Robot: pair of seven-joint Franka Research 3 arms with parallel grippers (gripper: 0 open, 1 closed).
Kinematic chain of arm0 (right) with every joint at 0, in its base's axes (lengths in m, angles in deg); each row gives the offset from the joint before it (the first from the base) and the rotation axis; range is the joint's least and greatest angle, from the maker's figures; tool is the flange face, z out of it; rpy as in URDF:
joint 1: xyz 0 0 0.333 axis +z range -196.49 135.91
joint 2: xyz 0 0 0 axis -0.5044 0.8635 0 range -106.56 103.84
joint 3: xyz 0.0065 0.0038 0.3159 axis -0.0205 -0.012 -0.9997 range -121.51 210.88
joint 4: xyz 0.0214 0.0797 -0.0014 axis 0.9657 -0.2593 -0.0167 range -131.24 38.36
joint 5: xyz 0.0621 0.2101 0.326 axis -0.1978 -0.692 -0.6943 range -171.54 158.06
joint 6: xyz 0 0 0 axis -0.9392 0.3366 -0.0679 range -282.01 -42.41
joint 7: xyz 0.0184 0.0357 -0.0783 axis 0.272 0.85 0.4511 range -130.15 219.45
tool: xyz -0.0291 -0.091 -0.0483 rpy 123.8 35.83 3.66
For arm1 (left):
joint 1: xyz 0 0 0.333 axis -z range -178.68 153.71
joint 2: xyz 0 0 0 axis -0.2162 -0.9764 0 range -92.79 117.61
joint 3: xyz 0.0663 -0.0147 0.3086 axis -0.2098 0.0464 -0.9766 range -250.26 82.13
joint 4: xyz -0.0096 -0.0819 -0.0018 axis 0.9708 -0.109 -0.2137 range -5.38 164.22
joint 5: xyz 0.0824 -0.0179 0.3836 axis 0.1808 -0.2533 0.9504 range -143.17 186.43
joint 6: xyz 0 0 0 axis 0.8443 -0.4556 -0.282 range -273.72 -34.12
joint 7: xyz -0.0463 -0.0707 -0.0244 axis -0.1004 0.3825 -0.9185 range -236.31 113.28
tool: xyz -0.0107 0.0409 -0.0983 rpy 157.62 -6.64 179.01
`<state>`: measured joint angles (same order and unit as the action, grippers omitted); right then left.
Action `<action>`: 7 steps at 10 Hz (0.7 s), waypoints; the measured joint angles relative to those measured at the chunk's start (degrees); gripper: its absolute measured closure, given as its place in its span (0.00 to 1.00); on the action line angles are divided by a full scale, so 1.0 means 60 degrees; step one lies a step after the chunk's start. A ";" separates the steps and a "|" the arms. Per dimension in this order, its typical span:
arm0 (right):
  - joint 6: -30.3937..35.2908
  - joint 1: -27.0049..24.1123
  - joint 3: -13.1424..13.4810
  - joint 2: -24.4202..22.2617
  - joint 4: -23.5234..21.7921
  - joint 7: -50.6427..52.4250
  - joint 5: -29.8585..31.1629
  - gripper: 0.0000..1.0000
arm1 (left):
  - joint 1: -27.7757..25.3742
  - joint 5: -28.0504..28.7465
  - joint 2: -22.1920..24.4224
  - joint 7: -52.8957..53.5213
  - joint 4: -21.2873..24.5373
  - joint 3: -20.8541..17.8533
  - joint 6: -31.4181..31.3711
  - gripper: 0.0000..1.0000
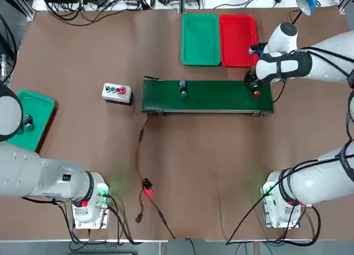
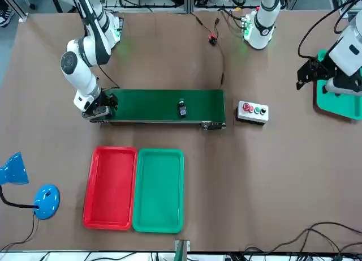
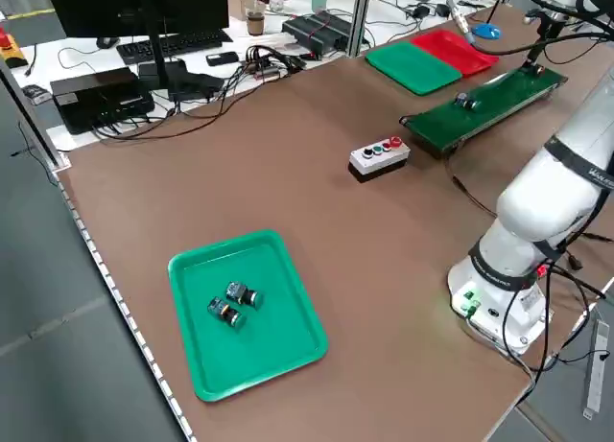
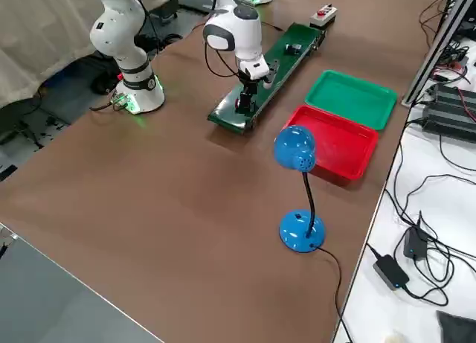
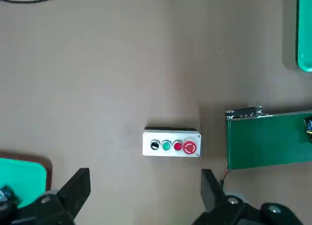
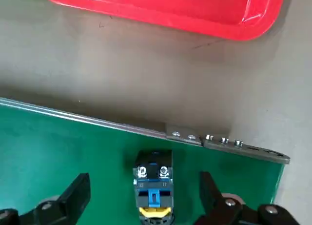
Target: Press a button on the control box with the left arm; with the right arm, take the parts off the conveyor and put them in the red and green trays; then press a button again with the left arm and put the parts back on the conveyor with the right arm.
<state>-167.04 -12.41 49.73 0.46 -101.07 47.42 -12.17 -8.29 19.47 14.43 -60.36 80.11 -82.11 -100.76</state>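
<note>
On the green conveyor (image 1: 221,97) one small part (image 1: 183,89) lies mid-belt, and a red-tipped part (image 1: 255,93) sits at the belt's right end. My right gripper (image 6: 144,186) hangs low over that end part (image 6: 153,191), open, with a finger on either side and not touching it. The empty red tray (image 1: 238,39) and green tray (image 1: 200,39) lie just beyond the belt. The control box (image 5: 171,144) stands off the belt's left end. My left gripper (image 5: 145,182) is open, raised at the far left, well short of the box.
A second green tray (image 3: 245,313) holding two small parts (image 3: 233,303) lies at the left table edge under the left arm. A cable with a lit red plug (image 1: 147,188) runs from the conveyor toward the bases. A blue desk lamp (image 4: 297,161) stands beyond the red tray.
</note>
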 joint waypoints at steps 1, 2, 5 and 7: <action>0.0000 0.0000 0.0000 0.0009 -0.0006 0.0000 0.0000 0.05 | 0.0022 0.0000 -0.0005 0.0000 0.0000 0.0000 0.0001 0.00; -0.0015 0.0000 0.0000 0.0034 -0.0011 -0.0001 0.0000 0.10 | 0.0041 0.0000 -0.0008 0.0000 0.0000 0.0002 0.0002 0.00; -0.0058 0.0000 0.0001 0.0098 -0.0014 -0.0005 -0.0001 0.27 | 0.0043 0.0000 -0.0007 0.0000 -0.0001 0.0005 0.0002 0.00; -0.0069 0.0000 0.0002 0.0112 -0.0014 -0.0005 -0.0001 0.40 | 0.0021 0.0000 -0.0007 0.0000 -0.0001 -0.0004 0.0002 0.00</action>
<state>-167.45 -12.41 49.74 1.13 -101.16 47.39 -12.18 -8.17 19.47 14.39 -60.36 80.11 -82.14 -100.74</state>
